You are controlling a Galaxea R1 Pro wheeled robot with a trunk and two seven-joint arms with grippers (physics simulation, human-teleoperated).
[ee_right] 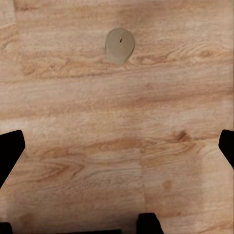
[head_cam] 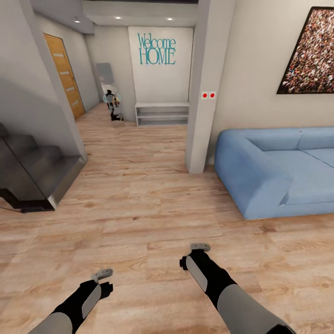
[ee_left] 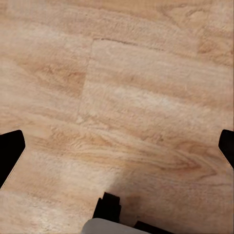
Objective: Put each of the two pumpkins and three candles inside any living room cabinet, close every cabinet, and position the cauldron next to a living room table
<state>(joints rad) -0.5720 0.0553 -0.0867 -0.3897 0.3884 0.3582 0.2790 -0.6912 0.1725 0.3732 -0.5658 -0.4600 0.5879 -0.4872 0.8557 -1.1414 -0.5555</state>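
The floor (head_cam: 139,204) is pale wood planks with clear grain and a soft, almost matt sheen. The sofa (head_cam: 278,171) looks like smooth blue cloth, matt. The door (head_cam: 66,74) is warm orange wood. The candle (ee_right: 120,46) looks grey-beige, waxy and dull.

Both arms reach forward low over the wooden floor (head_cam: 139,199), the left gripper (head_cam: 103,274) and the right gripper (head_cam: 199,247) pointing down. A blue sofa (head_cam: 273,171) stands at the right (under a framed picture (head_cam: 310,53)). Dark stairs (head_cam: 32,171) are at the left.
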